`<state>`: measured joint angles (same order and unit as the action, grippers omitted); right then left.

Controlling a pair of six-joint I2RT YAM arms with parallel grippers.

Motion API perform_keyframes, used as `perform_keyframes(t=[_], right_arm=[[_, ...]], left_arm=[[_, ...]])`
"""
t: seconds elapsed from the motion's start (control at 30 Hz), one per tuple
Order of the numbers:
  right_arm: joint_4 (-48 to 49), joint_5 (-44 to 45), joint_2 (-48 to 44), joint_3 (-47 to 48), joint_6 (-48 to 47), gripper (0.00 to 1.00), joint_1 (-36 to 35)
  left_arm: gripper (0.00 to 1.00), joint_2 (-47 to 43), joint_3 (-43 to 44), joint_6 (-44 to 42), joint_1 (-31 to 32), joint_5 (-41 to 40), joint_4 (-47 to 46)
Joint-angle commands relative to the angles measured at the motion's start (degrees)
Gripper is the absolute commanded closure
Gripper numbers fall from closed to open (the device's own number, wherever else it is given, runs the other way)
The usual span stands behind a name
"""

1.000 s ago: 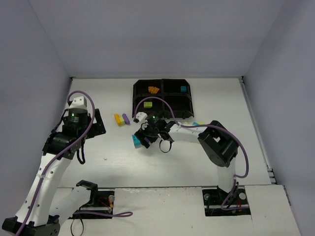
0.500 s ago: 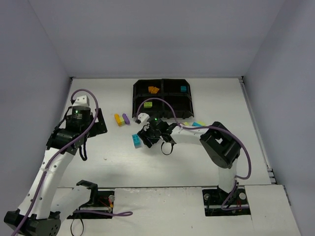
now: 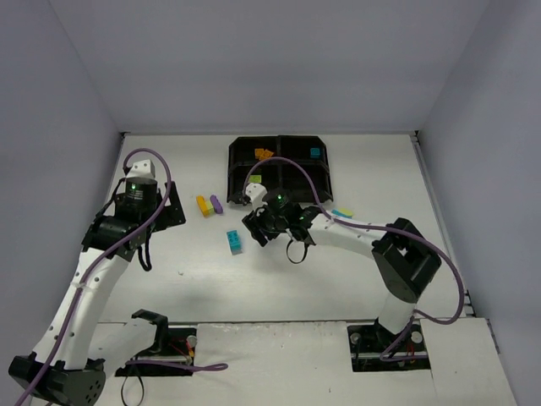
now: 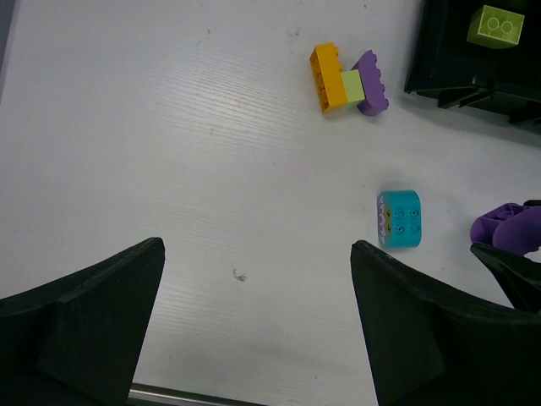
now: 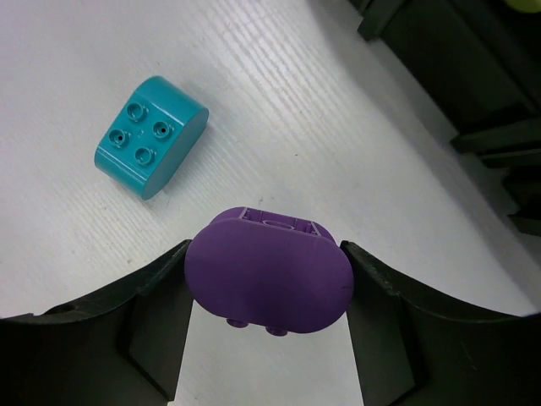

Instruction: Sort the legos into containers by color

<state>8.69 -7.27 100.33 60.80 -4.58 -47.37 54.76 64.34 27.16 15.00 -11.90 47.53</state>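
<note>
Your right gripper (image 5: 267,292) is clamped on a rounded purple brick (image 5: 266,269), one finger pressed against each side. It holds the brick just off the near-left corner of the tray (image 3: 279,139), which sits at the middle of the desk's (image 4: 169,127) far edge.

A teal brick (image 4: 400,219) lies studs-up on the desk just beside the held one, on its left and apart from it. Farther left, an orange brick (image 4: 326,78), a yellow-green brick (image 4: 352,85) and a small purple brick (image 4: 372,82) touch in a row.

Your left gripper (image 4: 254,330) hangs over the left half of the desk, jaws spread wide and holding nothing.

In the tray, orange pieces (image 3: 264,154) lie far-left, a teal piece (image 3: 315,153) far-right and a yellow-green piece (image 4: 494,25) near-left.
</note>
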Motion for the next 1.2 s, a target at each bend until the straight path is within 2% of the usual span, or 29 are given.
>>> perform_keyframes(t=[0.0,0.7,1.17], right_arm=[[0.45,1.12,-5.76,2.31,0.27,1.00,0.97],[-0.25,0.24,-11.13,7.32,4.14,1.00,10.37],[-0.69,2.26,-10.77,10.48,4.58,1.00,12.75]], left_arm=[[0.15,0.34,2.99,-0.88,0.20,-0.93,-2.61],[0.15,2.81,4.31,-0.88,0.20,-0.40,-3.14],[0.15,3.68,4.48,-1.58,0.20,-0.76,-3.41]])
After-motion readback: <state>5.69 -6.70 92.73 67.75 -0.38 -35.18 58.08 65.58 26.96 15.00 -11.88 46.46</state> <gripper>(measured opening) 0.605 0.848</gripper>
